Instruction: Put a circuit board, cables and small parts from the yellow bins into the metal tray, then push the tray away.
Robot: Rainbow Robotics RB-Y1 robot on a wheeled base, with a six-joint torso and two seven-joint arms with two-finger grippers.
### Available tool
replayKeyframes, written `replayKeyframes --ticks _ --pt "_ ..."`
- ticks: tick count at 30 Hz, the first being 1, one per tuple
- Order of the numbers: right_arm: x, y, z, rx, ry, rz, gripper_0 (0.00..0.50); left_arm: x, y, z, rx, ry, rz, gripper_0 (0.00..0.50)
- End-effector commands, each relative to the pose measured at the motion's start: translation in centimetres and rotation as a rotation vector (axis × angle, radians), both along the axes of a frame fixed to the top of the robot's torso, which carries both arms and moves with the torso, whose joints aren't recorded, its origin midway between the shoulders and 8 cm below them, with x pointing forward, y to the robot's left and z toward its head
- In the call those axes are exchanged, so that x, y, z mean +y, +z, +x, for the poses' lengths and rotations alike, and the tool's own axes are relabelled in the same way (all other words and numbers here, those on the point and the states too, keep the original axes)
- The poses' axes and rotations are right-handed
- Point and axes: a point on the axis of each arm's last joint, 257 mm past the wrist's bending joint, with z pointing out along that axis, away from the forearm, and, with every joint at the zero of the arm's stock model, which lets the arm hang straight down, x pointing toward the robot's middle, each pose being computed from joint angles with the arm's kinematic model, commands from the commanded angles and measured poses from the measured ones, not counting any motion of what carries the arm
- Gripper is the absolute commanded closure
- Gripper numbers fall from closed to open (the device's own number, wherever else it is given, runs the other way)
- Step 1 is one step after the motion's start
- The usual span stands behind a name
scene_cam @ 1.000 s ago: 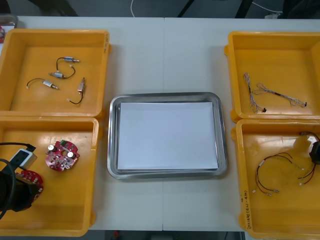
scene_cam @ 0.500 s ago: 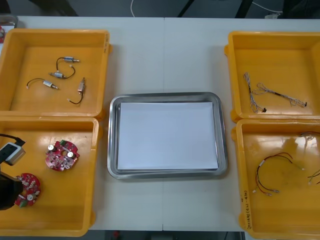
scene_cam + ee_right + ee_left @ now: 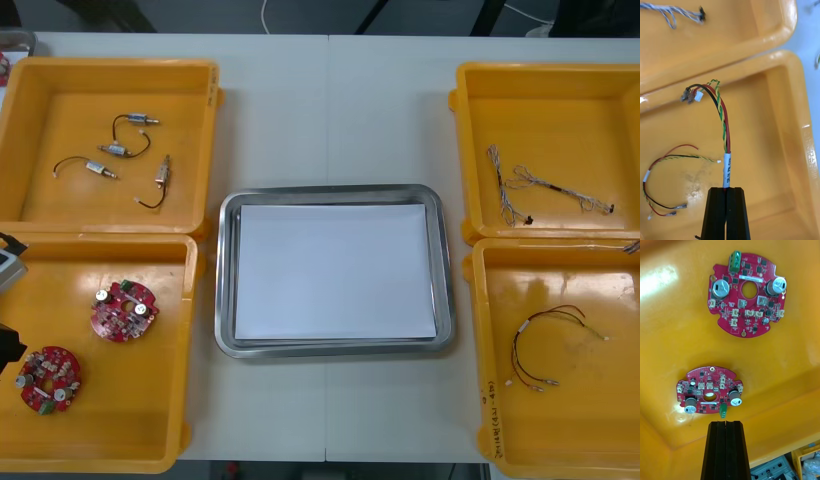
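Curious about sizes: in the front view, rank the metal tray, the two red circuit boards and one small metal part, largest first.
1. metal tray
2. circuit board nearer the tray and other circuit board: they look about alike
3. small metal part

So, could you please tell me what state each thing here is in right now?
right gripper: shut on red and yellow cable, held over its yellow bin.
left gripper: shut on nothing, over the nearer circuit board.
farther circuit board: lying flat, untouched.
second red and yellow cable: loose on the bin floor.
metal tray: white inside, nothing loaded yet.
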Motion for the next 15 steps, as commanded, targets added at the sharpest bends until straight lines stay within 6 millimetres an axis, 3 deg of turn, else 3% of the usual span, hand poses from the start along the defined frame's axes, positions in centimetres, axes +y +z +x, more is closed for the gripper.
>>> replayKeyframes --ticks 1,8,9,10,12,15 --pt "-0.4 4.7 0.7 -0.117 -0.012 -0.073 0.500 0.0 3.4 1.4 -0.050 -0.087 0.062 0.500" --pt "1.2 5.6 0.7 -0.122 0.072 -0.066 0.500 -0.2 3.5 1.4 -0.047 -0.071 0.047 0.492" --pt "1.3 5.6 0.6 -0.118 0.080 -0.065 0.500 -0.2 3.5 1.4 -0.047 -0.071 0.047 0.449" --pt "1.6 5.7 0.5 -0.116 0.096 -0.062 0.500 -0.2 3.5 1.4 -0.047 -0.070 0.046 0.189" --pt "2.0 6.0 0.3 -0.113 0.125 -0.069 0.500 -0.2 3.4 1.4 -0.046 -0.068 0.045 0.000" --pt "2.8 6.4 -0.2 -0.115 0.171 -0.087 0.500 -0.2 3.4 1.3 -0.044 -0.067 0.044 0.000"
